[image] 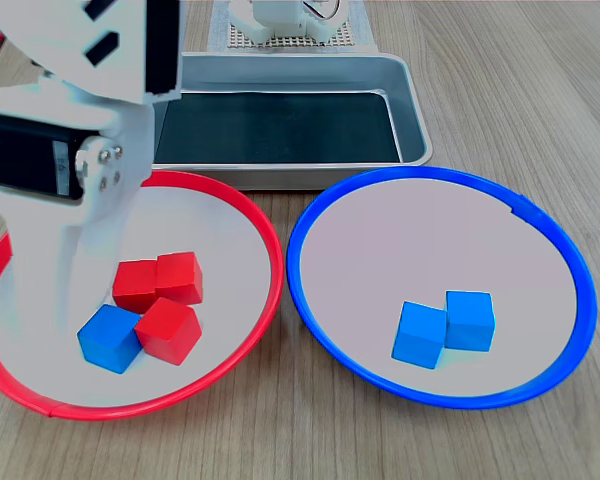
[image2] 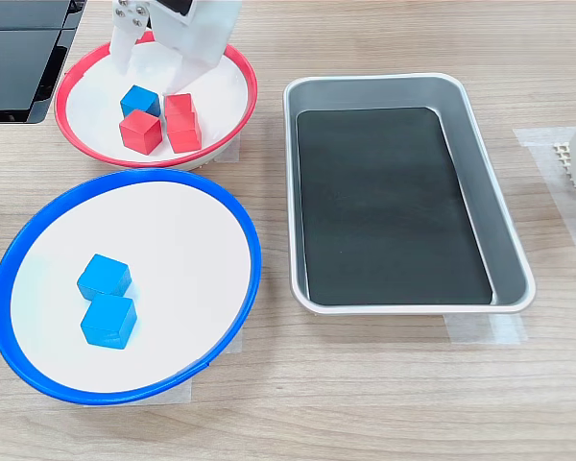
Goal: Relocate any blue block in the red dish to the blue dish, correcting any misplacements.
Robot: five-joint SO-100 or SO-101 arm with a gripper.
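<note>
The red dish (image: 242,205) holds one blue block (image: 110,338) pressed against three red cubes (image: 168,330). In the second exterior view the same blue block (image2: 139,99) lies at the left of the red cubes (image2: 183,132) inside the red dish (image2: 251,91). My gripper (image2: 156,69) hangs open just over that dish, above and slightly behind the blue block, holding nothing. In the first exterior view one white finger (image: 40,290) reaches down at the block's left. The blue dish (image: 400,240) (image2: 173,230) contains two blue cubes (image: 446,326) (image2: 106,300) side by side.
A rectangular metal tray (image: 412,110) (image2: 507,240) with a dark mat sits behind both dishes in the first exterior view, at the right in the second exterior view. The arm's white base (image: 280,20) stands beyond it. A dark object (image2: 19,58) fills the second exterior view's top left corner.
</note>
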